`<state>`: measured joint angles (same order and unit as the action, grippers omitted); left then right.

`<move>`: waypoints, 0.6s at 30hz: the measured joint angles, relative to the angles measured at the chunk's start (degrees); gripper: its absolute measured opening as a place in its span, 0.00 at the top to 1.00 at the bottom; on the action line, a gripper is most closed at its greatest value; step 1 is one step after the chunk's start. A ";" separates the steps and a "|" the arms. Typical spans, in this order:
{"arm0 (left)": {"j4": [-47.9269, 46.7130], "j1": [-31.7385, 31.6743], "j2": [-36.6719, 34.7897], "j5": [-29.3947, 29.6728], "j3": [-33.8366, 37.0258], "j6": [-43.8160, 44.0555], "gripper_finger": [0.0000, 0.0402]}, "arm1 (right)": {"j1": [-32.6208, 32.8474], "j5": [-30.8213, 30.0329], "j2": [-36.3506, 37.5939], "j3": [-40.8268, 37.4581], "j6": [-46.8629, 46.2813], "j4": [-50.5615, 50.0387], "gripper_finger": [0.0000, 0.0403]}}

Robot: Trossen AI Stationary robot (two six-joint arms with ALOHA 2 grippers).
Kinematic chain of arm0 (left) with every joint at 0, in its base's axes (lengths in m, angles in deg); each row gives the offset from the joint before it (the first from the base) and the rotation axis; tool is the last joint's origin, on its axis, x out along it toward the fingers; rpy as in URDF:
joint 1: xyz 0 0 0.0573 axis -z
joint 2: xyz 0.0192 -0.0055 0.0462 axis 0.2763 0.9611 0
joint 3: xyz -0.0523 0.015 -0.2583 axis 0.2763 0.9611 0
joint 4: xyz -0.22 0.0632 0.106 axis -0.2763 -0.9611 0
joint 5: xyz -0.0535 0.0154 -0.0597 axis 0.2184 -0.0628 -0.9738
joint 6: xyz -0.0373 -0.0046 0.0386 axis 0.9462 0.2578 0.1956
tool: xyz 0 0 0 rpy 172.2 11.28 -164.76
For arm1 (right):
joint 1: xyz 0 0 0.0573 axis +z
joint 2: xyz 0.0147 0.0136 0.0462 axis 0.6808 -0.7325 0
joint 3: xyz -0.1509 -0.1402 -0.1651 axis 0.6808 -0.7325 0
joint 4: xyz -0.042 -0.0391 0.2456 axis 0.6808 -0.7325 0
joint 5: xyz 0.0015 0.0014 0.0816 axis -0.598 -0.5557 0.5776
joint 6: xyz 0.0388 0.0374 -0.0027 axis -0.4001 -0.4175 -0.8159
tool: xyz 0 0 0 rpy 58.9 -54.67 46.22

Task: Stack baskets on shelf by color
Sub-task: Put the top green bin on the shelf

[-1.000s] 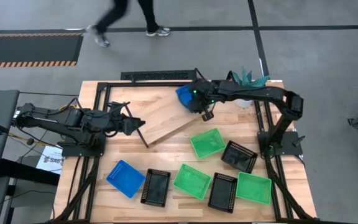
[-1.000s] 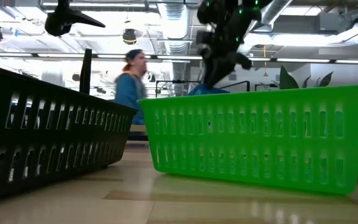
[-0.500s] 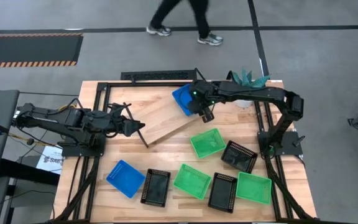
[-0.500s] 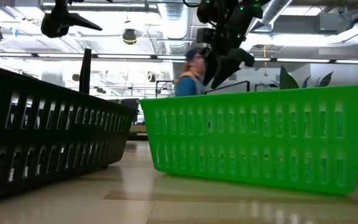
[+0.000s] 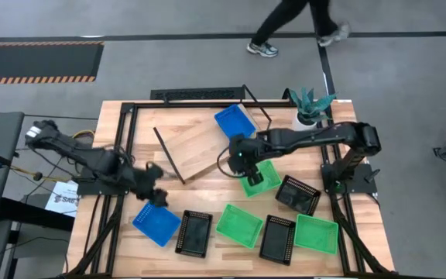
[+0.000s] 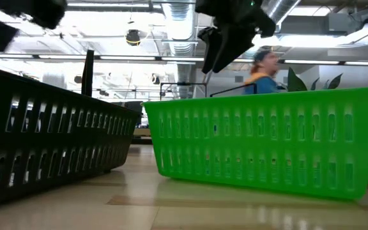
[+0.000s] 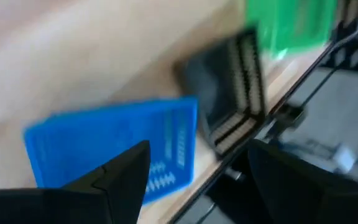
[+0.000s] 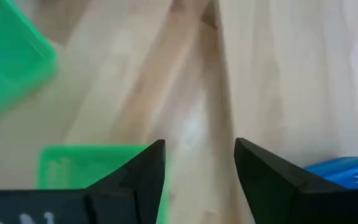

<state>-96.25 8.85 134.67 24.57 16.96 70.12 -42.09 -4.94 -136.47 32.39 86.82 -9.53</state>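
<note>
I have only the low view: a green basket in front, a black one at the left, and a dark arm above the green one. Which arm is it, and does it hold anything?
Observer: It is the right gripper, over a different green basket near the table's middle. The right wrist view shows its jaws open and empty.
Operator: Is any basket on the shelf?
Observer: Yes, one blue basket lies at the end of the shelf nearest the plant.
Operator: Where is the left arm?
Observer: The left gripper is at the far edge of another blue basket, at the table's front left, jaws open.
</note>
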 joint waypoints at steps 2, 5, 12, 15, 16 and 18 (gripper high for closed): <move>-0.24 4.60 2.73 0.68 -0.36 3.24 0.37 | 1.86 -0.02 0.00 0.00 -4.62 -0.24 0.47; -1.57 12.05 6.50 2.90 -1.51 9.26 0.37 | 4.81 0.00 0.00 0.00 -11.34 -0.07 0.47; -3.02 25.73 16.13 13.58 -2.00 21.55 0.37 | 12.38 -0.06 0.00 0.00 -26.20 7.59 0.48; -3.64 26.96 21.33 14.68 -2.00 24.39 0.37 | 14.96 -1.31 0.00 0.00 -31.73 13.40 0.49; -3.47 26.96 23.21 14.72 -2.00 24.69 0.37 | 15.67 -1.40 0.00 0.00 -32.99 15.34 0.49; -2.40 26.92 26.68 14.87 -2.00 24.52 0.37 | 17.03 -1.60 0.00 0.00 -34.86 19.17 0.49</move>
<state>-98.65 35.77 161.36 39.44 14.96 94.64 -25.06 -6.54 -136.47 32.39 51.97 9.63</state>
